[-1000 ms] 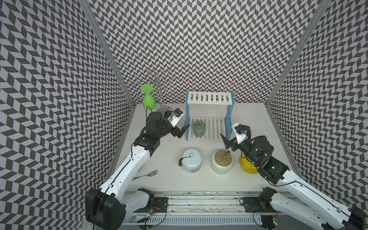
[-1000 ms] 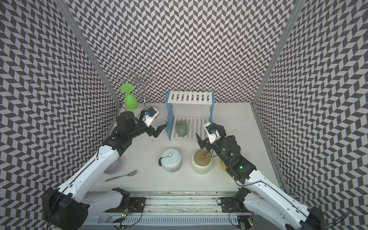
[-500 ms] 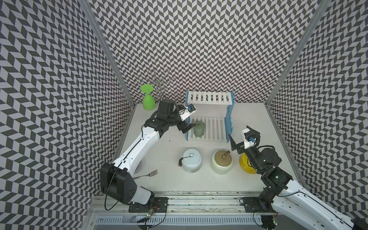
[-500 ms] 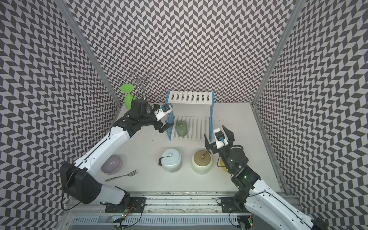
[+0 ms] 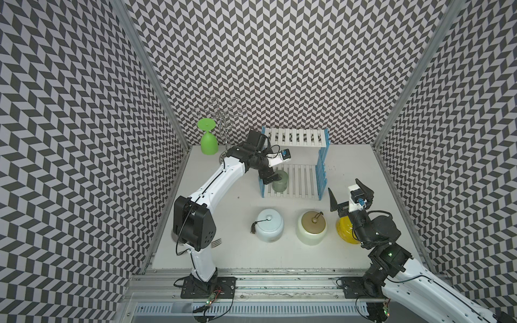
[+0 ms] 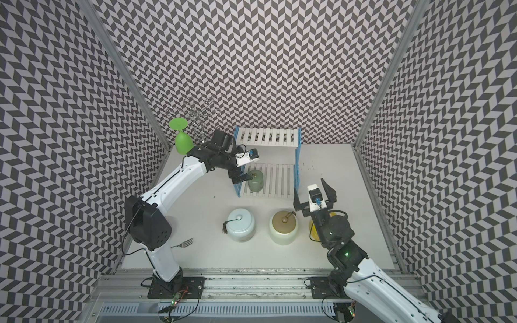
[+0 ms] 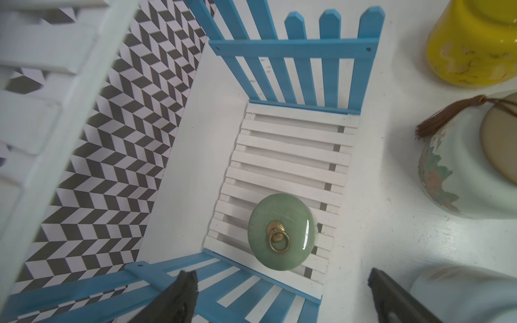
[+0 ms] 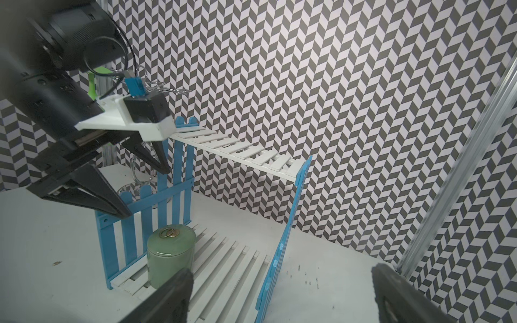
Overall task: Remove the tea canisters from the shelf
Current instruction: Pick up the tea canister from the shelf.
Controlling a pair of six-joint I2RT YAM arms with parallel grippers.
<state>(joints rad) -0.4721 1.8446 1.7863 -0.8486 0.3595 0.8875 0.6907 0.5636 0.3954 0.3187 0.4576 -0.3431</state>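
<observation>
Left arm stretched toward shelf (image 5: 296, 137), left claw (image 5: 270, 179) wide open, tipped down over its blue fence side | green jar (image 5: 279, 181) on bottom slats, just beyond the fingertips, untouched | right arm bent, right claw (image 5: 347, 193) open, empty, raised above yellow jar (image 5: 345, 230) on the table

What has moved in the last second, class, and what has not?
The left fingers swung from beside the shelf in over its side, towards the green canister, open. The right fingers drew back from the shelf, open. Nothing was gripped or released. No canister moved, nor did the shelf.
</observation>
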